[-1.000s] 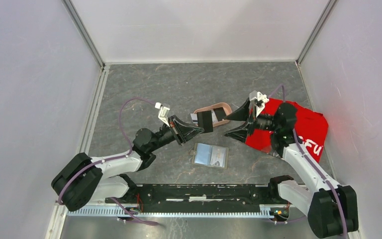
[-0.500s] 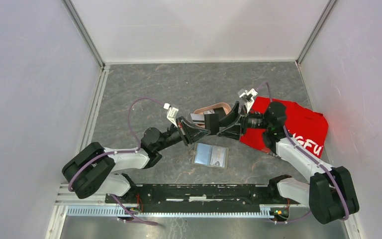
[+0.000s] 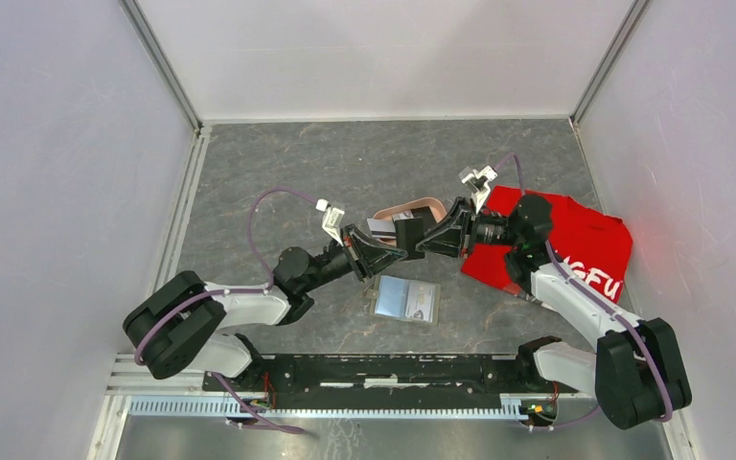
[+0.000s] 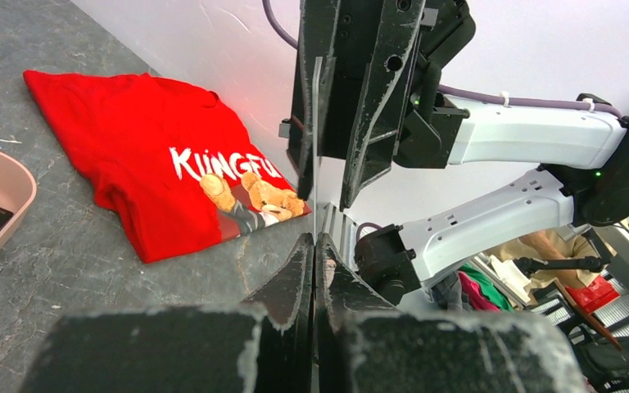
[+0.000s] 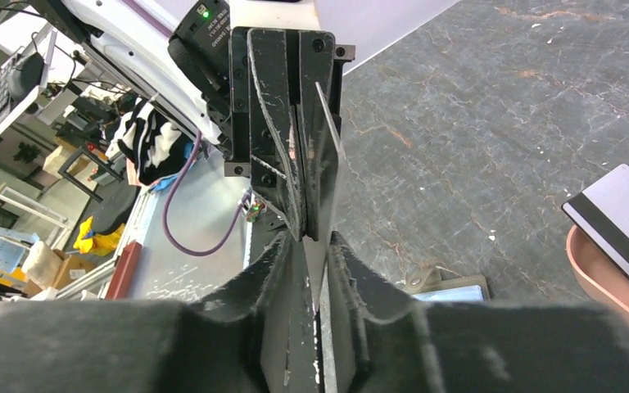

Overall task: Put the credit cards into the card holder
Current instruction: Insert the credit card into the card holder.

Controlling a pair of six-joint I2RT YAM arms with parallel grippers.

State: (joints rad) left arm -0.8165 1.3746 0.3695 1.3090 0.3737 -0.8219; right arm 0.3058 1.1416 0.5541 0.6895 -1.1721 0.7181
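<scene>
A small flat black card hangs above the grey marbled stone-look surface (image 3: 345, 163), just right of the middle of the top view, between the two grippers. The left gripper (image 3: 390, 250) is clamped tight on the card's lower left edge. In the left wrist view the card shows only as a thin line running straight up from between its pressed fingers. The right gripper (image 3: 423, 241) comes in from the right. Its jaws stand narrowly on either side of the card's opposite edge. Whether they press on it or only straddle it cannot be told. The two grippers face each other tip to tip.

Directly behind them, higher in the top view, lies a shallow pink oval plastic tray (image 3: 432, 201), its near side hidden by the card and the right gripper. The whitish-grey credit cards (image 5: 618, 214) lie in it. One with a dark stripe sticks out over the rim at the right edge of the right wrist view.

Below the grippers, lower centre of the top view, a flat bluish-grey rectangular piece with a pale border (image 3: 407, 299) rests on the surface. It is the clear plastic card holder, with a blue card and a white card in it.

At right, a folded red T-shirt with white lettering and a bear print (image 3: 589, 240) lies flat. The right arm passes over its left edge.
</scene>
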